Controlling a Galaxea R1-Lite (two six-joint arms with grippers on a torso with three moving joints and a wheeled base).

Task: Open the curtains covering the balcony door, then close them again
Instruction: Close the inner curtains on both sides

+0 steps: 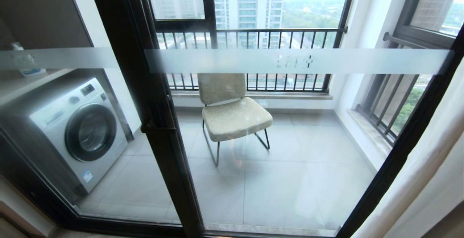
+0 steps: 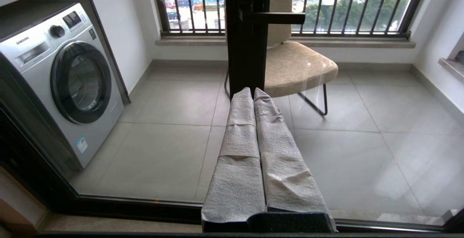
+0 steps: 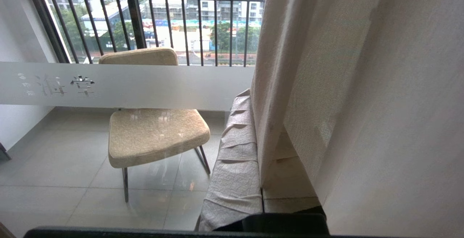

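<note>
From my head camera I am seeing the balcony door (image 1: 159, 114) fully uncovered, the curtains (image 1: 427, 165) gathered at its right edge; neither arm is showing there. Through my left wrist camera, my left claw (image 2: 253, 92) is hanging closed and empty in front of the glass. Through my right wrist camera, my right claw (image 3: 252, 96) is pinching the leading edge of the sheer fabric. I am judging the closing step in hand: next, drawing that edge leftward across the glass.
</note>
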